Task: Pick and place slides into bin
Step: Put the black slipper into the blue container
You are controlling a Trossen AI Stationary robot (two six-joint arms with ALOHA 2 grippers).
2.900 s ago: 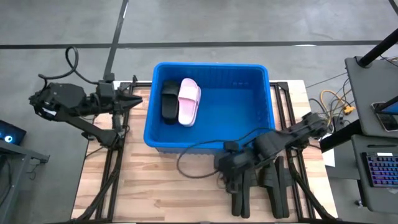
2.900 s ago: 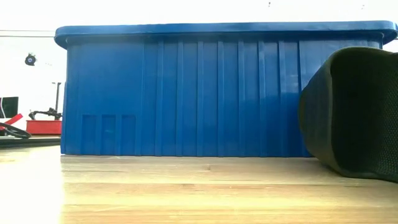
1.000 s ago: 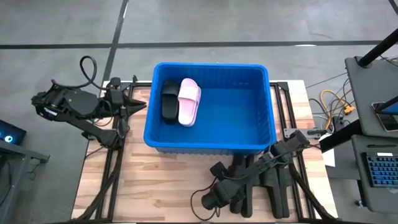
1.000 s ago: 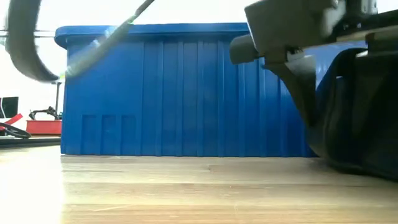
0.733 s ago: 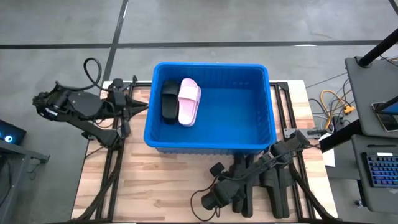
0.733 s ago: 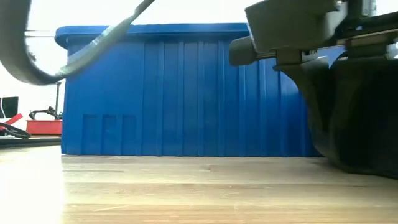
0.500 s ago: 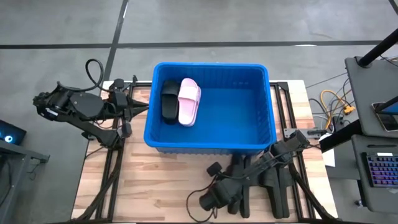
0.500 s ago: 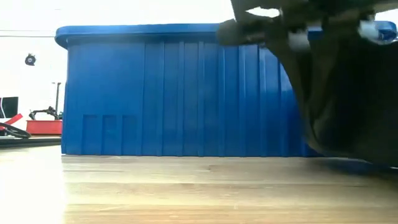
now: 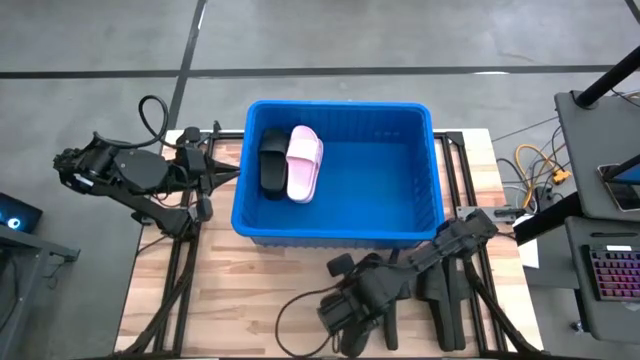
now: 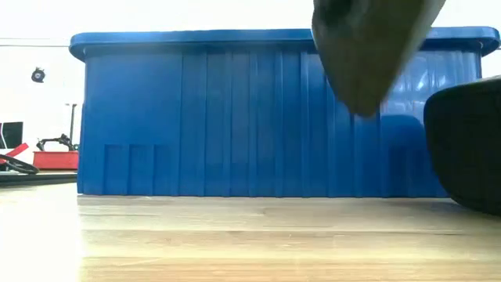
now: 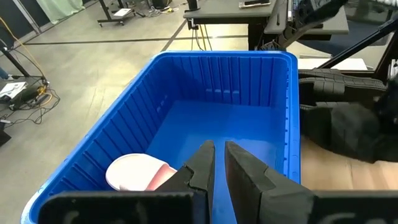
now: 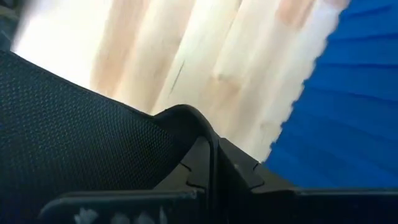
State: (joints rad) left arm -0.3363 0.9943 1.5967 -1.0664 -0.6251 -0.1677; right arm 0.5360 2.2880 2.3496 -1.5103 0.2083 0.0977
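Observation:
The blue bin [image 9: 340, 105] stands at the table's far middle; a black slide [image 9: 272, 160] and a pink slide [image 9: 303, 162] lie at its left end. My right gripper [image 9: 368, 303] hangs in front of the bin's near wall, shut on another black slide [image 10: 368, 55], which hangs above the table. My left gripper [image 9: 228, 172] waits shut at the bin's left rim, its fingers [image 11: 205, 165] short of the slides. My right gripper pinches a thin curved edge [image 12: 186, 115] of the black slide between its two fingers; whether strap or sole, I cannot tell. The fingers come from above, pointing steeply down. The slide hangs below them, clear of the table, its lower tip [image 10: 362, 106] pointing down.
Another black slide [image 10: 470, 149] lies on the wood at the near right [image 9: 447, 295]. A cable loop [image 9: 290, 315] trails over the near table. Bare wood [image 9: 240, 290] is free at the near left. A desk with a keyboard [image 9: 610, 270] stands beyond the right edge.
My right gripper has sunk and tipped more steeply down, taking hold of the black slide. The slide, which rested on the table at the near right, is now lifted clear and hangs in front of the bin's near wall.

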